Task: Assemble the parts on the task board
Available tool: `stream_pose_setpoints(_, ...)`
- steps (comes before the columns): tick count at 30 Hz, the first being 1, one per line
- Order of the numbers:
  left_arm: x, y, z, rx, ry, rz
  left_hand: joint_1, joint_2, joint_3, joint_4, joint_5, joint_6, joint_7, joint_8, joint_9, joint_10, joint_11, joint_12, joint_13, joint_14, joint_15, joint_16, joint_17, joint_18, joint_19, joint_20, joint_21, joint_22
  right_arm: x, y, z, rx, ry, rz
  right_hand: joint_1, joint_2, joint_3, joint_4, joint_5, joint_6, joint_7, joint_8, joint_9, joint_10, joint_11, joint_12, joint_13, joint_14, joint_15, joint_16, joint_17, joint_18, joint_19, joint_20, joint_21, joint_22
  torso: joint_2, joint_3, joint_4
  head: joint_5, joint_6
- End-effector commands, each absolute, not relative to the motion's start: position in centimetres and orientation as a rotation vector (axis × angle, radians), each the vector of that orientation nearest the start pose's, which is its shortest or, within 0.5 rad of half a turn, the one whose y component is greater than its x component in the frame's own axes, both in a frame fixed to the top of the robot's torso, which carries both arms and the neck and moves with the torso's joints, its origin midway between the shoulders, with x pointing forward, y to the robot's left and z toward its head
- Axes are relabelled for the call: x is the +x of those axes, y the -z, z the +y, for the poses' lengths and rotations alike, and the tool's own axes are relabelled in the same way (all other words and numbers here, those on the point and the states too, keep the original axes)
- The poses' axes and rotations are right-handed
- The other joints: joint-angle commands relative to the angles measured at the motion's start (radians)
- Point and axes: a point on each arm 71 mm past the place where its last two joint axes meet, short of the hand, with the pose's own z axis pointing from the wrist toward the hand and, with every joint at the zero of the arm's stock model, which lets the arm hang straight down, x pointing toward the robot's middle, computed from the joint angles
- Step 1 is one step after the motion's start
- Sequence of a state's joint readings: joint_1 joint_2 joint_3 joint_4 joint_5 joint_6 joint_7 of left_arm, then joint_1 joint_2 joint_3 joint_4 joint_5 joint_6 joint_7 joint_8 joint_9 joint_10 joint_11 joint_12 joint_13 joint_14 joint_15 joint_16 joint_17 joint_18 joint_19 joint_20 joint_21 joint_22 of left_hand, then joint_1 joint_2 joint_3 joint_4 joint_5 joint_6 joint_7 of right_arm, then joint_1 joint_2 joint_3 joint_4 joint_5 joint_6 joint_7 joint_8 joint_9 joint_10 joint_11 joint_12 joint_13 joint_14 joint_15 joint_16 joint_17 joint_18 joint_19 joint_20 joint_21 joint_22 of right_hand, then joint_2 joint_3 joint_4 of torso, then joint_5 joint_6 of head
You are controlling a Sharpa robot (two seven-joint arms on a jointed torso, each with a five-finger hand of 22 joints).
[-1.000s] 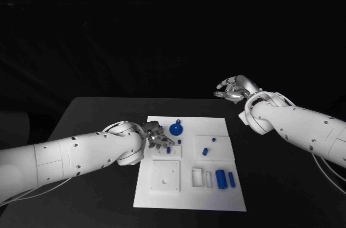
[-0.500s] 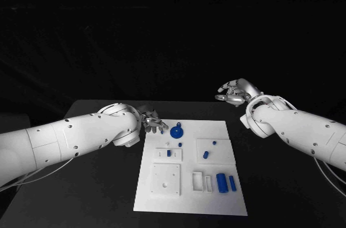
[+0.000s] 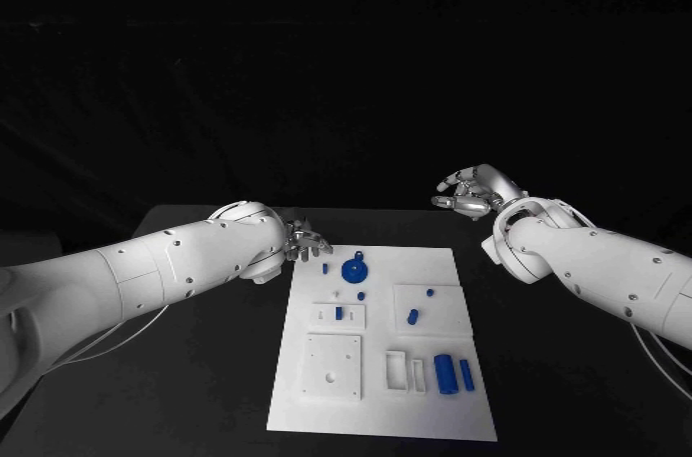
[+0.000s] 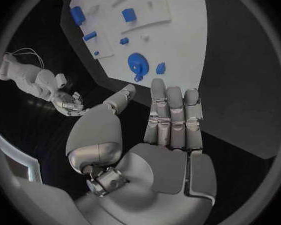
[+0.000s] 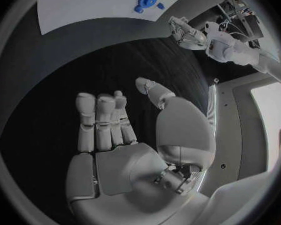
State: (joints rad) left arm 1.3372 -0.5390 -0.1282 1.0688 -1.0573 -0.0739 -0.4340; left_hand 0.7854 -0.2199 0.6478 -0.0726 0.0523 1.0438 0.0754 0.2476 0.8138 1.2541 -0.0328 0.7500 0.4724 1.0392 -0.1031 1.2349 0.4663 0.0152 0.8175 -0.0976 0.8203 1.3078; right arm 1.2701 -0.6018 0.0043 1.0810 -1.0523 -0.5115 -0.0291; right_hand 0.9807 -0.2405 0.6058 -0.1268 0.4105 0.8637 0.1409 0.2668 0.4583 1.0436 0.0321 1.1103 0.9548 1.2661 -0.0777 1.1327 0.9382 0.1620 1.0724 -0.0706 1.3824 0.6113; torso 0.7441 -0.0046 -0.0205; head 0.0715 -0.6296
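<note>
The flat white rectangular task board (image 3: 378,402) lies in the middle of the black table (image 3: 188,377), its long side running away from me. On its far end rests a round blue disc-shaped part with a short stub (image 3: 353,271), and a tiny blue piece (image 3: 326,268) sits just beside it. Nearer the middle, a raised white oblong block (image 3: 339,316) carries a small upright blue peg (image 3: 339,313), with another little blue bit (image 3: 361,296) close by; to the right of these a second raised white block (image 3: 433,311) bears an oblong blue part (image 3: 413,317) and a small blue dot (image 3: 428,293). At the near end sits a larger white square plate with holes (image 3: 332,367), then a narrow white slotted holder (image 3: 404,370), and beside that a stout blue rectangular part (image 3: 444,372) and a slimmer blue bar (image 3: 466,375) lying side by side. My left hand (image 3: 300,242) hovers just off the board's far left corner, above the table, touching none of the parts; from the wrist I see my left fingers (image 4: 175,117) held straight and close together with the thumb set apart, and nothing in the palm. My right hand (image 3: 473,191) hangs well apart from the board, beyond its far right corner and raised above the table's far edge, its fingers (image 5: 100,122) loosely curved with the thumb spread away, also holding nothing.
</note>
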Motion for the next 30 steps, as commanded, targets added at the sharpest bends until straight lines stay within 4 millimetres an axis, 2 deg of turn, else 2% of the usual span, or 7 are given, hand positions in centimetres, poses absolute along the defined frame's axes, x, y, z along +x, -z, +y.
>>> stream_pose_setpoints(1, 57.9, 19.6, 19.7, -0.278, 0.307, 2.089, -0.032, -0.002, -0.004, 0.024, -0.003, -0.025, 0.008, -0.014, -0.006, -0.025, 0.007, -0.013, -0.004, -0.022, 0.011, -0.013, -0.007, -0.015, -0.024, -0.087, -0.015, 0.008, 57.9, 14.8, -22.0, 0.338, -0.674, 1.438, -0.005, 0.001, -0.007, -0.001, 0.004, 0.0, 0.005, -0.001, 0.002, -0.009, 0.0, 0.006, -0.001, 0.007, -0.001, -0.006, 0.002, 0.1, 0.001, -0.004, -0.005, 0.001, 0.001, -0.0008, -0.0035, 0.001, 0.0)
stream_pose_setpoints(8, 58.8, 20.6, 19.9, -0.298, 0.273, 2.103, -0.06, 0.008, -0.009, 0.052, -0.004, -0.035, 0.012, -0.017, -0.008, -0.037, 0.012, -0.016, -0.004, -0.034, 0.02, -0.012, -0.01, -0.015, -0.034, -0.078, -0.022, 0.011, 57.9, 14.7, -21.7, 0.335, -0.679, 1.439, -0.005, 0.001, -0.007, -0.001, 0.005, 0.0, 0.005, -0.001, 0.002, -0.008, 0.0, 0.006, -0.001, 0.007, -0.001, -0.006, 0.002, 0.1, 0.001, -0.004, -0.005, 0.001, 0.005, -0.0023, -0.0097, 0.005, 0.001)
stream_pose_setpoints(17, 58.8, 21.8, 19.6, -0.313, 0.284, 2.13, -0.066, 0.024, -0.012, 0.055, -0.004, -0.034, 0.012, -0.015, -0.008, -0.039, 0.012, -0.014, -0.002, -0.037, 0.022, -0.009, -0.011, -0.015, -0.038, -0.076, -0.024, 0.014, 57.9, 14.7, -21.7, 0.335, -0.679, 1.439, -0.005, 0.002, -0.007, -0.002, 0.006, -0.001, 0.005, -0.001, 0.002, -0.008, 0.0, 0.006, -0.002, 0.007, -0.001, -0.006, 0.002, 0.1, 0.002, -0.004, -0.005, 0.002, 0.008, -0.0031, -0.0153, 0.005, 0.0)
stream_pose_setpoints(30, 59.0, 22.4, 20.1, -0.33, 0.267, 2.144, -0.067, 0.071, -0.028, 0.029, -0.003, -0.03, 0.01, -0.011, -0.008, -0.041, 0.01, -0.009, 0.002, -0.04, 0.021, -0.001, -0.014, -0.015, -0.041, -0.076, -0.025, 0.018, 57.9, 14.7, -21.7, 0.334, -0.68, 1.439, -0.005, 0.002, -0.008, -0.002, 0.006, -0.001, 0.005, -0.001, 0.002, -0.008, 0.0, 0.007, -0.002, 0.008, -0.001, -0.006, 0.002, 0.1, 0.002, -0.005, -0.006, 0.002, 0.007, -0.0023, -0.0122, 0.0, -0.004)
